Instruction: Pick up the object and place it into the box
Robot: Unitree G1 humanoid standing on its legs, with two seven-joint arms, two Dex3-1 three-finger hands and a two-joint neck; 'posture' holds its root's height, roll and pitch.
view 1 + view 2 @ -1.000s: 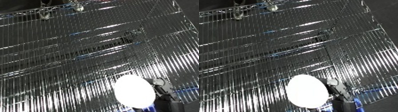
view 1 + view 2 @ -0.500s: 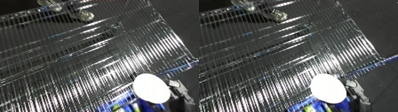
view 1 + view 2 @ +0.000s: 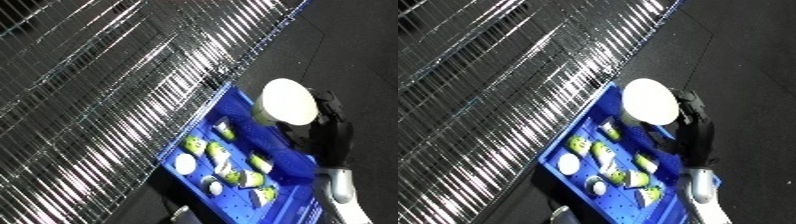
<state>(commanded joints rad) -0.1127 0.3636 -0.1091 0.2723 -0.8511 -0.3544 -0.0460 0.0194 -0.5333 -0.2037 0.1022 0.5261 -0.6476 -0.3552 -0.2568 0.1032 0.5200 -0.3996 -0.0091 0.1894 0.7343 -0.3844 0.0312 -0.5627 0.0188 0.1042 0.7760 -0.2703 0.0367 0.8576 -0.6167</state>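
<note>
Here, white round-topped cup, right hand curled round it, above blue bin

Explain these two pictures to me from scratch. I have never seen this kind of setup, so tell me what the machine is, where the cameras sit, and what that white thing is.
Both pictures come from one stereo camera on a humanoid robot's head, looking down: a left eye view and a right eye view of the same moment, so they nearly match. The black shape at the right is the robot's right hand, on a white and silver forearm coming in from the lower edge. Its fingers are curled round a white cup-like object, holding it over the upper end of a blue bin. Inside the bin lie several similar white and green objects. The shiny grid filling the left side is a wire shelf. The left hand is out of view.
</note>
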